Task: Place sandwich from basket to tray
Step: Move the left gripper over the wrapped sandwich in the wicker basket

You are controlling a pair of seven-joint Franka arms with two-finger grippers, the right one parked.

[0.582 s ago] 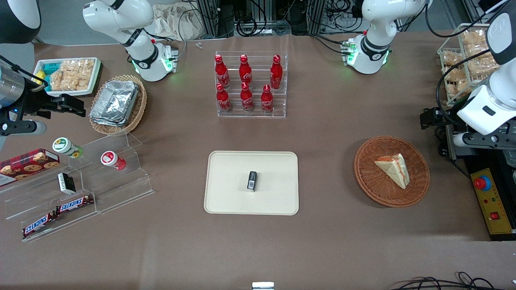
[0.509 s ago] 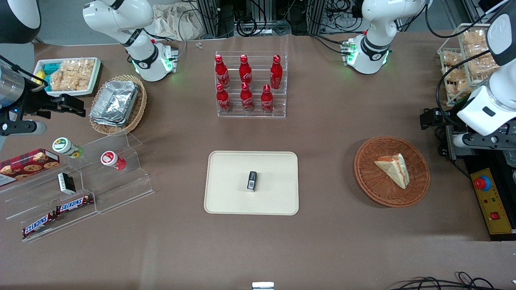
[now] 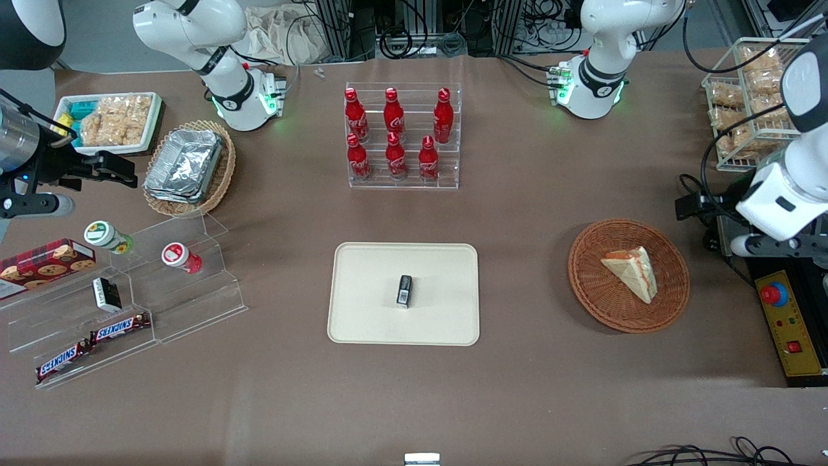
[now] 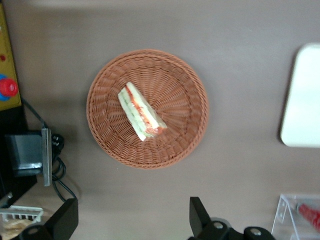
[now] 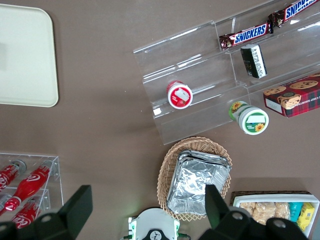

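Note:
The sandwich (image 3: 631,272), a pale bread wedge with red and green filling, lies in the round reddish-brown basket (image 3: 585,285) toward the working arm's end of the table. The cream tray (image 3: 362,323) lies mid-table with a small black object (image 3: 404,290) on it. In the left wrist view the sandwich (image 4: 141,112) lies in the basket (image 4: 100,130), and an edge of the tray (image 4: 302,95) shows. My left gripper (image 4: 132,222) is open and empty, held high beside the basket. Its hand (image 3: 770,246) hangs at the table's end beside the basket.
A yellow control box with a red button (image 3: 786,323) sits at the table edge by the hand. A wire rack of bagged snacks (image 3: 750,97) stands farther from the camera. A rack of cola bottles (image 3: 402,139) stands farther from the camera than the tray. Acrylic steps with snacks (image 3: 162,291) lie toward the parked arm's end.
The left arm's hand has shifted a little nearer to the front camera, uncovering more of the wire rack. The sandwich, basket and tray have not moved.

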